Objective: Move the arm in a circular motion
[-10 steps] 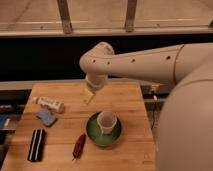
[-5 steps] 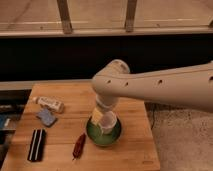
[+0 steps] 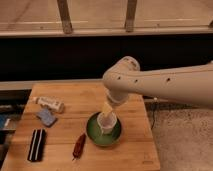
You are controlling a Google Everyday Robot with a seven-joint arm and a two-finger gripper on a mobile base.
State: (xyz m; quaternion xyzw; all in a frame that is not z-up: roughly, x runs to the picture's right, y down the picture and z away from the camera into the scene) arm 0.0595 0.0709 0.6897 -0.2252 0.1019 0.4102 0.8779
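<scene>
The cream-white arm (image 3: 165, 82) reaches in from the right, with a rounded joint (image 3: 122, 77) and small dark dots. Its pale yellowish tip, the gripper (image 3: 107, 108), points down just above a white cup (image 3: 107, 122) that stands in a green bowl (image 3: 95, 134) on the wooden table (image 3: 135, 145).
On the table's left lie a white tube (image 3: 49, 103), a blue sponge (image 3: 46, 117) and a black striped object (image 3: 36, 145). A red pepper-like item (image 3: 79, 145) lies left of the bowl. A dark wall and window rail run behind. Floor lies right of the table.
The arm has swung from the table's back centre toward the front and right, moving over the cup and bowl; the table objects have not moved.
</scene>
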